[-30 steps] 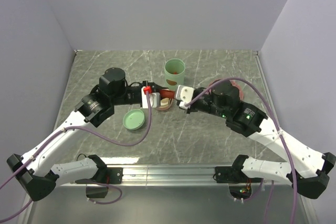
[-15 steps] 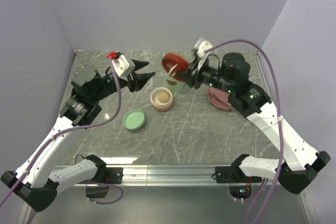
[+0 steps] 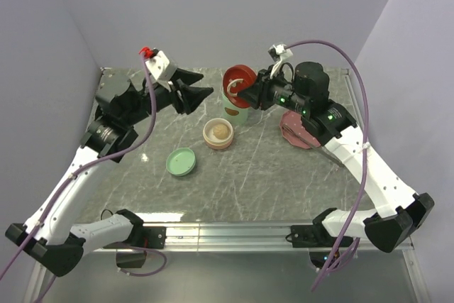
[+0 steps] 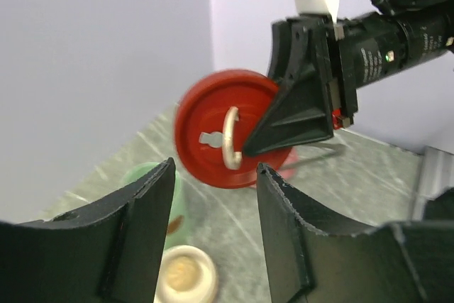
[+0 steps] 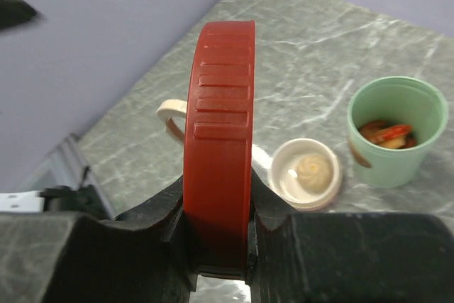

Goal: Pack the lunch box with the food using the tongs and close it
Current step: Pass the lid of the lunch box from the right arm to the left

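Note:
My right gripper (image 3: pixel 242 94) is shut on a red lid (image 3: pixel 237 81), held on edge in the air above the green cup (image 3: pixel 236 109) of the lunch box. The right wrist view shows the lid (image 5: pixel 221 104) clamped between the jaws (image 5: pixel 218 200), with a cream loop handle (image 5: pixel 170 115) on its far face. Reddish-orange food (image 5: pixel 385 133) lies inside the green cup (image 5: pixel 397 154). My left gripper (image 3: pixel 204 94) hangs open and empty in the air, pointing at the lid (image 4: pixel 198 115). I cannot make out the tongs.
A cream bowl (image 3: pixel 218 133) holding a pale dumpling stands in front of the cup. A green lid (image 3: pixel 181 162) lies to the bowl's near left. A pink plate (image 3: pixel 298 133) sits partly under my right arm. Walls close in on three sides.
Both grippers rose from the cream bowl. The right one carried the red lid up over the green cup. The left one let go, opened and swung up to the left.

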Robot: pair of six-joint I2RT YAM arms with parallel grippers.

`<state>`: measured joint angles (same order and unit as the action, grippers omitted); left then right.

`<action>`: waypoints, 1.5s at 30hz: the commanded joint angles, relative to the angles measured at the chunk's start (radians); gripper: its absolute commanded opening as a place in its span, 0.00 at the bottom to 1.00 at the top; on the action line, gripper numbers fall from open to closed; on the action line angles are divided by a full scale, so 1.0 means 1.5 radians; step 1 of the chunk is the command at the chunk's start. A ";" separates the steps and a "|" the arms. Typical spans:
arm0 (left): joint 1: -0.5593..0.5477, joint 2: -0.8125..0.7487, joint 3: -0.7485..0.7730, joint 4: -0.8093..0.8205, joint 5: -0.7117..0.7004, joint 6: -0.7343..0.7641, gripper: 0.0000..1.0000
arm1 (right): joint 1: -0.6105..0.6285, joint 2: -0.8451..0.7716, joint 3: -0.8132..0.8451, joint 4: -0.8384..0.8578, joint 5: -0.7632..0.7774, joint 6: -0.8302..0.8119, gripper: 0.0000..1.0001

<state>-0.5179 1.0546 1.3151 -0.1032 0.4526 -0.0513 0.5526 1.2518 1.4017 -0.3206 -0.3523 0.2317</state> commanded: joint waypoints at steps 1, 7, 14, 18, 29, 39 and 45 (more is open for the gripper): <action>0.002 0.031 0.034 -0.028 0.059 -0.069 0.55 | -0.008 -0.005 0.026 0.058 -0.055 0.077 0.00; 0.002 0.098 0.089 -0.052 0.079 -0.140 0.53 | -0.028 0.003 0.012 0.083 -0.099 0.175 0.00; -0.008 0.109 0.087 -0.027 0.090 -0.154 0.54 | -0.030 0.000 0.005 0.096 -0.116 0.201 0.00; -0.010 0.111 0.084 -0.018 0.101 -0.163 0.52 | -0.030 0.003 0.004 0.102 -0.120 0.205 0.00; -0.021 0.131 0.091 0.008 0.111 -0.176 0.38 | -0.030 0.006 -0.003 0.115 -0.136 0.215 0.00; -0.024 0.158 0.107 0.000 0.060 -0.173 0.29 | -0.028 -0.003 -0.014 0.122 -0.153 0.211 0.00; -0.027 0.166 0.106 0.004 0.066 -0.174 0.10 | -0.025 -0.002 -0.019 0.128 -0.160 0.208 0.00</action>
<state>-0.5507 1.2938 1.4254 -0.1329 0.5598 -0.3099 0.5125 1.2606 1.3735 -0.1871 -0.5644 0.5457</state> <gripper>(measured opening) 0.129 0.298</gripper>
